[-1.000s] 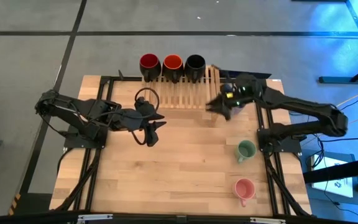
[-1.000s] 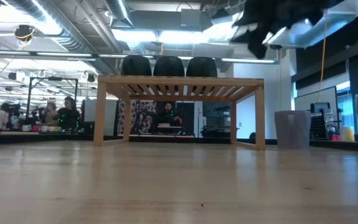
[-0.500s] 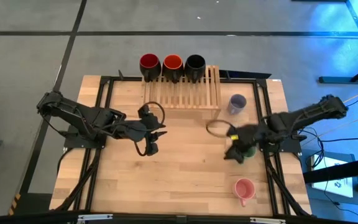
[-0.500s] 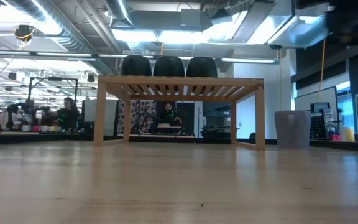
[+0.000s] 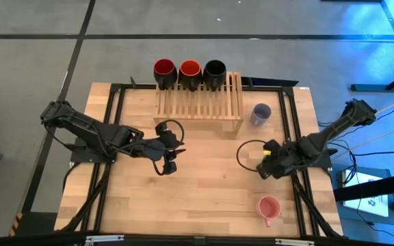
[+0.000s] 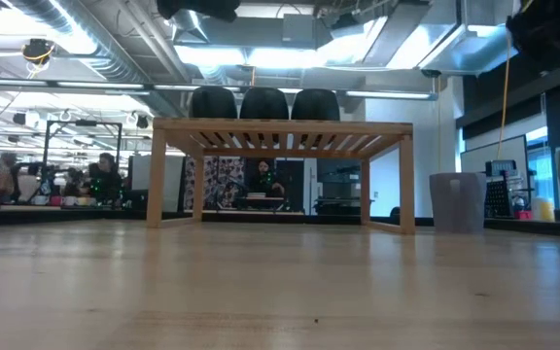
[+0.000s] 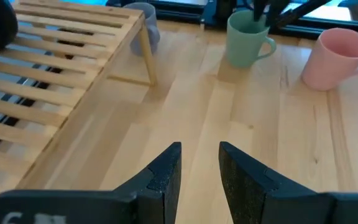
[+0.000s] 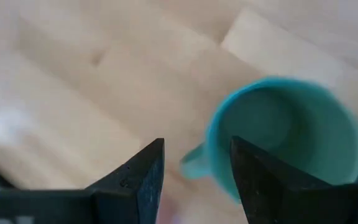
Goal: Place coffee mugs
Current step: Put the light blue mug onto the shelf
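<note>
Three mugs, dark red [image 5: 164, 70], red-orange [image 5: 189, 70] and black [image 5: 214, 70], sit along the far edge of the slatted wooden rack [image 5: 200, 99]. The lavender-blue mug [image 5: 260, 113] stands upright on the table by the rack's right end. The pink mug [image 5: 269, 207] stands near the right near corner. The green mug [image 8: 284, 137] stands upright under my right gripper [image 8: 194, 177]. That gripper is open and points down, with the mug's handle [image 8: 194, 163] below the gap. My left gripper [image 5: 166, 161] hovers open over mid-table, near the rack's left end.
The rack's slats [image 7: 55, 62] to the near side of the three mugs are bare. Bare wood spans the table's middle [image 5: 204, 178] between the two grippers. Black frame rails run along the table's left and right sides. People sit in the room behind the table.
My right gripper has swung from above the lavender-blue mug at the rack's right end toward the near edge. It has come down over the green mug. My left gripper has drifted a little toward the near edge. No mug has moved.
</note>
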{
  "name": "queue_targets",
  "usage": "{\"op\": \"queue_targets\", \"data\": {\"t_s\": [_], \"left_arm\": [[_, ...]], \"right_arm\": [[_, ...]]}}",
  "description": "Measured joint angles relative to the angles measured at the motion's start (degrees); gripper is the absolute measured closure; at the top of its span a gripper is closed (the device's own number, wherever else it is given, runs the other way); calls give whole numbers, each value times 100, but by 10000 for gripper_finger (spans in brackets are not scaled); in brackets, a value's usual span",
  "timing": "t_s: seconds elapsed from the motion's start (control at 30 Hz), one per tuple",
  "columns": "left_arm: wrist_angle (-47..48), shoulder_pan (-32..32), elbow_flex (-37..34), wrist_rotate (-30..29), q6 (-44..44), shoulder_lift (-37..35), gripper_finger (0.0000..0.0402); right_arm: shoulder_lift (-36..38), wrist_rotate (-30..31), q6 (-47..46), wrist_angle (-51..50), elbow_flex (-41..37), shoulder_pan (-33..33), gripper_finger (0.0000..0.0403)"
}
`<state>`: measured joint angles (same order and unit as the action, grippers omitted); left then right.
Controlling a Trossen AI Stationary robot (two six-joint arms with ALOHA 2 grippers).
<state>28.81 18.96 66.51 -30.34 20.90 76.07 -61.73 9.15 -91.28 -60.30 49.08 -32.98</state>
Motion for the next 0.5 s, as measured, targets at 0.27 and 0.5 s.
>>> {"op": "queue_targets", "data": {"t_s": [0.27, 0.5], "left_arm": [[-1, 0, -25, 95, -4, -2, 299], [-2, -2, -25, 96, -4, -2, 299]], "right_arm": [[-532, -330, 112, 40, -236, 160, 233], [-988, -377, 187, 103, -243, 160, 283]]}}
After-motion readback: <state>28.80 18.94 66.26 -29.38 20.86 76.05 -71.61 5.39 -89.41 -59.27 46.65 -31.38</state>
